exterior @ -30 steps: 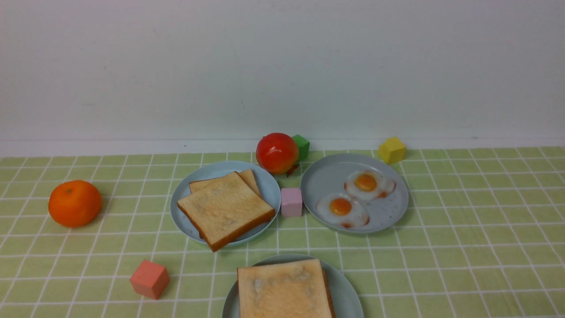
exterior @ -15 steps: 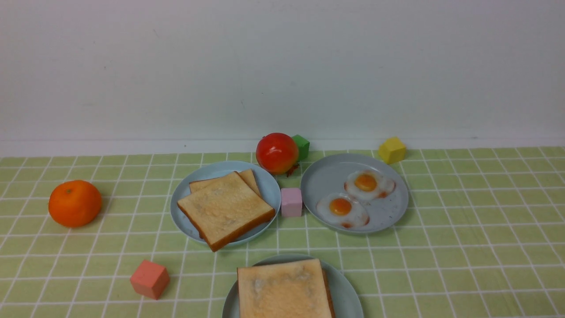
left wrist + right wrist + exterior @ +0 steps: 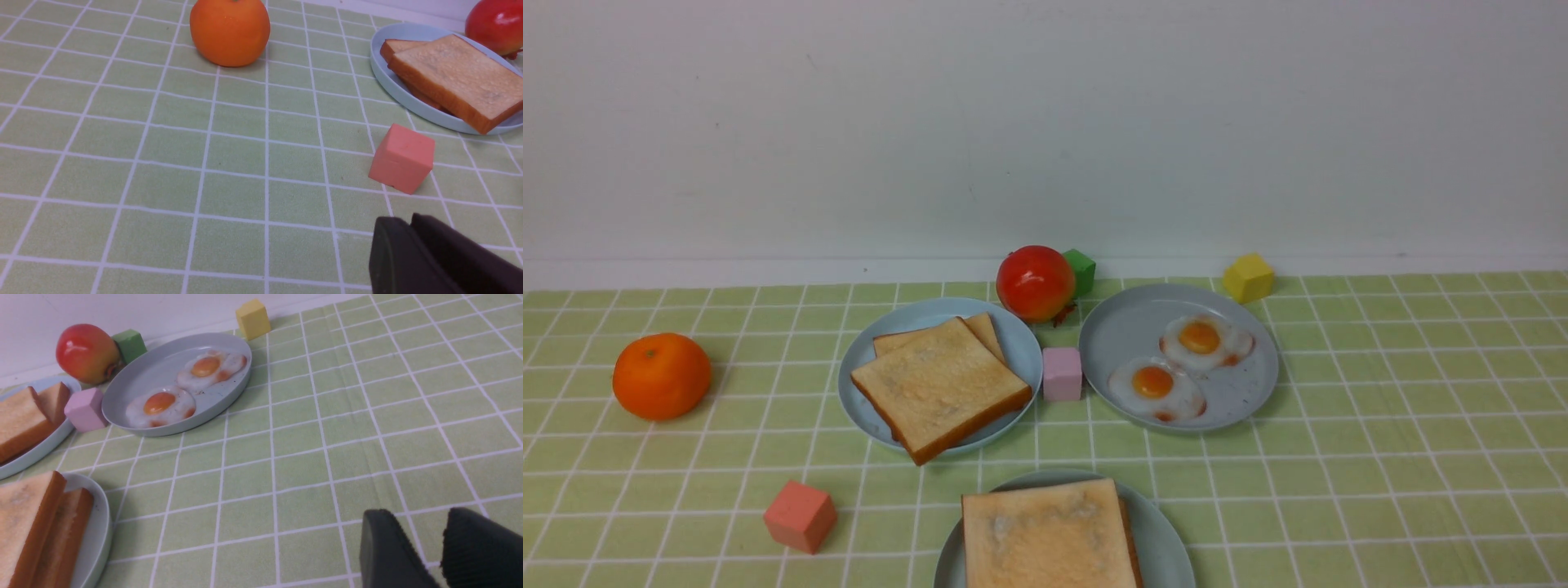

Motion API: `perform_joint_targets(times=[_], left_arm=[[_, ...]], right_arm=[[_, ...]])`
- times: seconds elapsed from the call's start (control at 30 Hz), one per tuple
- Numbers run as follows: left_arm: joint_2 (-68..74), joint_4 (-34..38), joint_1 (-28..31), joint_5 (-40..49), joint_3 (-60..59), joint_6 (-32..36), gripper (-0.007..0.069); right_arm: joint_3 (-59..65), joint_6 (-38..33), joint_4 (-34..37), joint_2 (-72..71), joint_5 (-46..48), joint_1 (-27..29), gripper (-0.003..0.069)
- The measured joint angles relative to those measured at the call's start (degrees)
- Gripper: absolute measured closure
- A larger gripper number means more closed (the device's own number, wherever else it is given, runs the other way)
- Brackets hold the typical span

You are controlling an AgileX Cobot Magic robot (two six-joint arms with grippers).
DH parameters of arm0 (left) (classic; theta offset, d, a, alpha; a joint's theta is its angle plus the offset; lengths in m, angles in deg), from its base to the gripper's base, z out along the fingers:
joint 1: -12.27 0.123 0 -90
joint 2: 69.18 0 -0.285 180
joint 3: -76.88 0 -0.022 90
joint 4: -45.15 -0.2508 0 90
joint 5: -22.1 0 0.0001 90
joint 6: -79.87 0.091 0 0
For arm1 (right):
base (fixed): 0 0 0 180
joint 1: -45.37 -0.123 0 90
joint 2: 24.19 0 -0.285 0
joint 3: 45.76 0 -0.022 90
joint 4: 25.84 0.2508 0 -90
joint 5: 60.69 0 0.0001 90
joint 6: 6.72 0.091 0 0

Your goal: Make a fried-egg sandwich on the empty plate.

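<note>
The pale aqua-mint plate [image 3: 1168,535] sits at the near centre edge and holds two stacked toast slices [image 3: 1049,535]. In the right wrist view the top slice [image 3: 24,522] lies offset on the lower one [image 3: 71,526], and no egg shows between them. Two fried eggs [image 3: 1156,384] [image 3: 1202,337] lie on the grey speckled plate [image 3: 1127,327]. Two more toast slices [image 3: 939,384] lie on the light-blue plate [image 3: 1017,339]. My left gripper [image 3: 408,220] is shut and empty near a salmon cube [image 3: 402,157]. My right gripper [image 3: 419,516] is open and empty over bare cloth. Neither gripper shows in the front view.
An orange [image 3: 660,376] sits at the left. A red fruit [image 3: 1036,282] and a green cube [image 3: 1081,269] stand at the back, with a yellow cube [image 3: 1248,278] to their right. A lilac cube [image 3: 1062,373] stands between the two far plates. A white wall closes the back.
</note>
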Motion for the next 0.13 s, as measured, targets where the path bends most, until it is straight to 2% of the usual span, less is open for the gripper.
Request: perform_joint_targets(times=[0.13], left_arm=[[0.00, 0.00, 0.00, 0.00, 0.00, 0.00, 0.0564]], right_arm=[[0.00, 0.00, 0.00, 0.00, 0.00, 0.00, 0.0421]])
